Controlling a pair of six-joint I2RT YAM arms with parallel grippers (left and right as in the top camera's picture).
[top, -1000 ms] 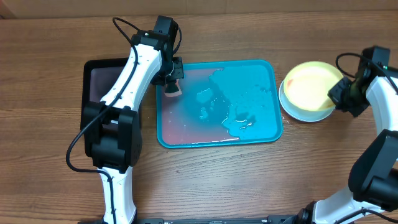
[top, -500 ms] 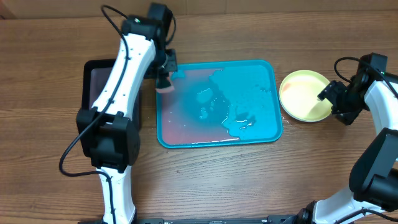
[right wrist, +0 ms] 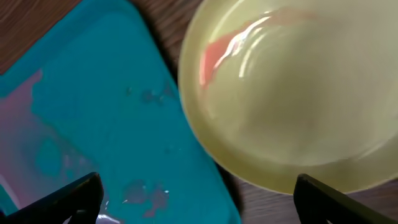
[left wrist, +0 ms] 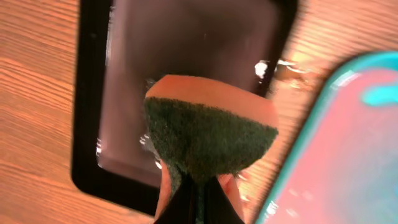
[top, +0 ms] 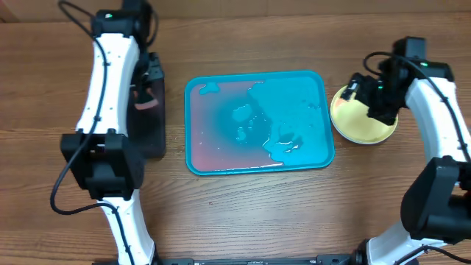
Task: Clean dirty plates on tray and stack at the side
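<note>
The wood table [top: 243, 213] fills the overhead view, and no room shows beyond it. The tray [top: 294, 96] lies at its centre, wet with pinkish water and bare of plates.

The left gripper [left wrist: 198, 202] has left the tray's 11 o'clock corner. It now hangs over the black tray [top: 156, 136] at 9 o'clock, its jaws clamped on the sponge [left wrist: 208, 137].

The right gripper [top: 375, 103] has swung in from 3 o'clock and now sits above the plates [top: 364, 125], which rest on the table just off the tray's 3 o'clock edge. Its jaws are spread wide and hold nothing.

Only the lime plate [right wrist: 292, 99] shows, but at least one other lies beneath it. Scrubbing looks finished, but a pink patch at the plate's 10 o'clock may be leftover smear.
</note>
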